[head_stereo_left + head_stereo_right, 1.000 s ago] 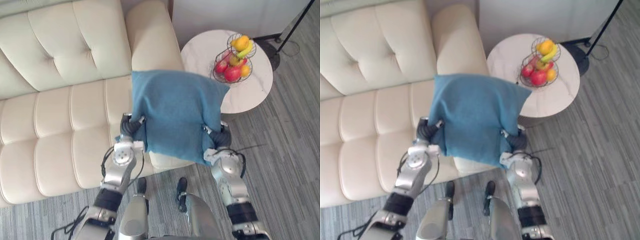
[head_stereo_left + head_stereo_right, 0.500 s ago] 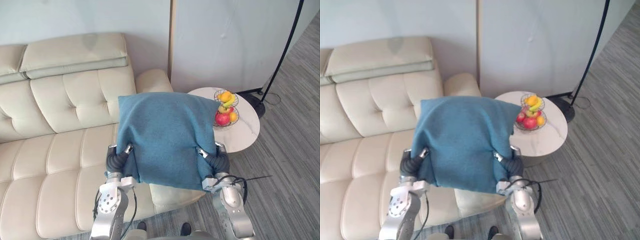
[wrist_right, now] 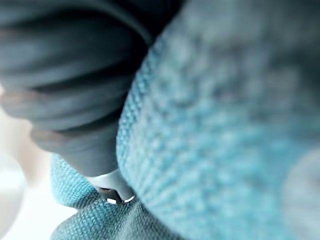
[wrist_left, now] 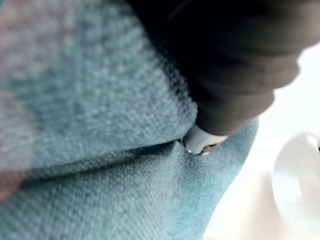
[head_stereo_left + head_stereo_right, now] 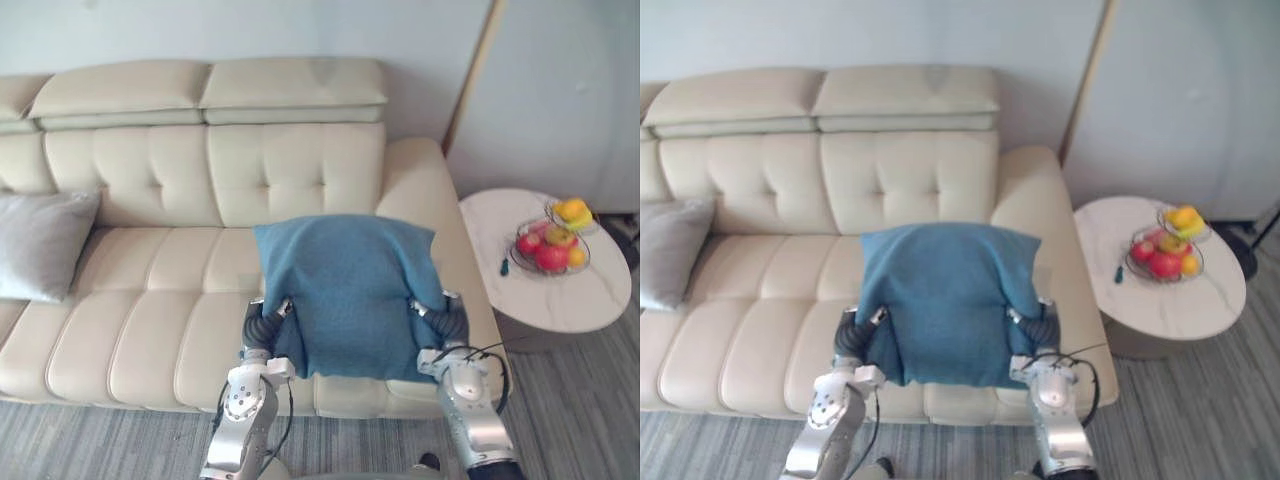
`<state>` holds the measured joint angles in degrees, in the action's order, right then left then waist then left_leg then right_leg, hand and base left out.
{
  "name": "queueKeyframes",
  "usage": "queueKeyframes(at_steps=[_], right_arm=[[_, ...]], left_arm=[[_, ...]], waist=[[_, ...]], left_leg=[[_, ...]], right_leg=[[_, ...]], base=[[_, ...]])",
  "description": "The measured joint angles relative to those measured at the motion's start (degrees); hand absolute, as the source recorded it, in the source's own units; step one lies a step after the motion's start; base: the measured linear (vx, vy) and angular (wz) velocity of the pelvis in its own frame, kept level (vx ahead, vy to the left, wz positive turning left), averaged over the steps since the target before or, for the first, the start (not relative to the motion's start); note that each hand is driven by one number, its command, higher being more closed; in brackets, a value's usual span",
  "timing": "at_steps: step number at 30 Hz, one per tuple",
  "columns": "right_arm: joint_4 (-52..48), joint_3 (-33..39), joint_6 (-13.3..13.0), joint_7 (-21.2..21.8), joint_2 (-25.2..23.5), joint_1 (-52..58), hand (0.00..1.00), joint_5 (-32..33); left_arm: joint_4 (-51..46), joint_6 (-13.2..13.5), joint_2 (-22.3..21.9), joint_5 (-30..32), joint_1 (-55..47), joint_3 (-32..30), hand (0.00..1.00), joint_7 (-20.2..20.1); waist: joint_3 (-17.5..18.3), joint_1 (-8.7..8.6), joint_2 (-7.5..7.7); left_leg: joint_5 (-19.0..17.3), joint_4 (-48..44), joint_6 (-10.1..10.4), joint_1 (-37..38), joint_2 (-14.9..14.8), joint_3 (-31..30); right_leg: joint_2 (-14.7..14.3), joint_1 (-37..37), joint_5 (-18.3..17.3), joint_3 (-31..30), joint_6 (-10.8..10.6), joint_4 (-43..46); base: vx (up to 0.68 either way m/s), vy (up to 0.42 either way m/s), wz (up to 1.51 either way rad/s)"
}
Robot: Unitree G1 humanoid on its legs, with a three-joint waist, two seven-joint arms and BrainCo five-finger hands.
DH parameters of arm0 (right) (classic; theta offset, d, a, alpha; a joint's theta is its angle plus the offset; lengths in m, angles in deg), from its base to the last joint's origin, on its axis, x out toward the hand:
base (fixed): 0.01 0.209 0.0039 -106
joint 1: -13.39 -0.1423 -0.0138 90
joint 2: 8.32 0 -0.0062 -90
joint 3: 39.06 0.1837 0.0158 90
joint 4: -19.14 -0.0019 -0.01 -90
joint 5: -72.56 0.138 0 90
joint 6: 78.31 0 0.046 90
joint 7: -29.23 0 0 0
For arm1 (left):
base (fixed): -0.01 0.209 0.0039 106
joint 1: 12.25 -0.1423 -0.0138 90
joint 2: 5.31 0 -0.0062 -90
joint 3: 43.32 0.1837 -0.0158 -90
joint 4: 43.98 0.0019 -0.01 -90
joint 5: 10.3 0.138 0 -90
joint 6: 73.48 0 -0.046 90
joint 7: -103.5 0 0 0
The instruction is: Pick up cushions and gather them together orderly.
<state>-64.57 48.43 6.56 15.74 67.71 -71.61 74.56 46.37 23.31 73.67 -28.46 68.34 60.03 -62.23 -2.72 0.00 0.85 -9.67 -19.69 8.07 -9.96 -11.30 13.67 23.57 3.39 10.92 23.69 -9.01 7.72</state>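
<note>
Blue cushion (image 5: 345,290), side edges between left hand (image 5: 260,325), right hand (image 5: 448,322).

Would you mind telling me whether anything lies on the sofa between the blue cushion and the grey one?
Nothing visible does. The blue cushion sits between the left hand and right hand; the sofa seat across to the grey cushion is bare.
</note>
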Motion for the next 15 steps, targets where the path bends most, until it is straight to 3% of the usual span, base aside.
queueKeyframes(at_steps=[2,3,4,5,6,7,8,9,11,15], right_arm=[[1.37,-0.22,0.11,0.47,-0.18,-0.50,1.00,-1.12],[2.82,-0.46,0.13,0.71,-0.25,-1.24,1.00,-1.59],[3.91,-0.40,0.14,0.87,-0.43,-1.73,1.00,-1.77],[4.75,-0.40,0.25,1.16,-0.51,-1.66,1.00,-1.94],[4.95,-0.42,0.37,1.36,-0.64,-1.28,1.00,-1.95],[4.96,-0.24,0.40,1.57,-0.86,-1.19,1.00,-1.96],[4.96,0.00,0.38,1.66,-0.40,-1.41,1.00,-1.95],[4.96,-0.10,0.30,1.75,0.57,-1.63,1.00,-1.94],[4.95,0.01,0.29,1.74,2.39,-1.54,1.00,-1.83],[4.28,0.63,0.46,1.59,2.74,-0.33,1.00,-1.83]], left_arm=[[0.93,-0.04,1.40,0.06,-0.05,-0.05,1.00,-0.08],[0.94,-0.03,1.47,0.09,-0.05,-0.24,1.00,-0.46],[0.94,-0.03,1.53,0.13,-0.09,-0.64,1.00,-0.78],[1.02,-0.07,1.55,0.17,-0.14,-1.03,1.00,-0.96],[1.11,-0.12,1.60,0.20,-0.26,-1.03,1.00,-1.12],[1.37,-0.18,1.53,0.22,-0.27,-0.98,1.00,-1.69],[1.51,-0.36,1.49,0.27,-0.27,-0.84,1.00,-2.42],[1.56,-0.41,1.34,0.66,0.03,-0.41,1.00,-3.10],[1.52,-0.49,1.27,1.21,0.21,0.87,1.00,-3.43],[1.52,-1.07,0.95,1.83,0.25,2.10,1.00,-3.45]], waist=[[-0.12,0.40,0.27],[-0.63,0.41,0.21],[-1.37,0.21,-0.18],[-2.03,-0.14,0.27],[-2.19,-0.47,0.30],[-2.25,-0.68,0.58],[-2.26,-0.80,0.62],[-2.19,-0.96,0.56],[-2.33,-1.12,-1.08],[-2.27,-1.51,-1.34]], left_leg=[[-2.12,-2.24,-2.18,0.17,0.88,0.98],[-2.96,-2.32,-3.63,0.45,1.49,2.07],[-3.42,-2.14,-4.45,0.95,1.58,2.31],[-3.62,-1.39,-5.14,2.35,1.79,2.48],[-3.57,-0.91,-5.38,3.01,2.16,2.65],[-3.54,-0.25,-5.50,3.86,2.88,2.78],[-3.56,0.30,-5.54,4.29,3.61,3.23],[-3.39,0.96,-5.43,4.20,4.45,3.02],[-2.05,2.85,-4.71,4.18,4.46,2.96],[-1.37,2.59,-4.18,4.19,4.09,0.03]], right_leg=[[2.04,3.71,4.21,-2.88,2.93,5.91],[3.28,7.39,3.63,-3.21,9.15,11.64],[2.62,9.08,-0.18,-4.22,10.06,15.57],[-1.05,10.05,-7.96,-6.76,7.80,20.21],[-4.93,10.00,-12.30,-8.18,6.41,21.24],[-9.91,9.23,-17.28,-8.68,6.11,20.48],[-13.12,8.63,-20.20,-8.63,6.40,17.61],[-15.13,7.65,-20.91,-9.40,7.79,13.53],[-16.22,6.51,-19.10,-9.28,8.10,9.81],[-16.59,4.50,-18.82,-8.12,8.29,8.43]], base=[[-0.07,0.435,-0.17],[-0.06,0.218,-0.30],[-0.07,0.187,-0.23],[-0.04,0.095,-0.03],[-0.03,0.088,0.05],[-0.01,0.076,-0.03],[0.01,0.073,-0.09],[0.03,0.038,-0.09],[0.11,0.045,-0.04],[0.14,0.003,0.19]])
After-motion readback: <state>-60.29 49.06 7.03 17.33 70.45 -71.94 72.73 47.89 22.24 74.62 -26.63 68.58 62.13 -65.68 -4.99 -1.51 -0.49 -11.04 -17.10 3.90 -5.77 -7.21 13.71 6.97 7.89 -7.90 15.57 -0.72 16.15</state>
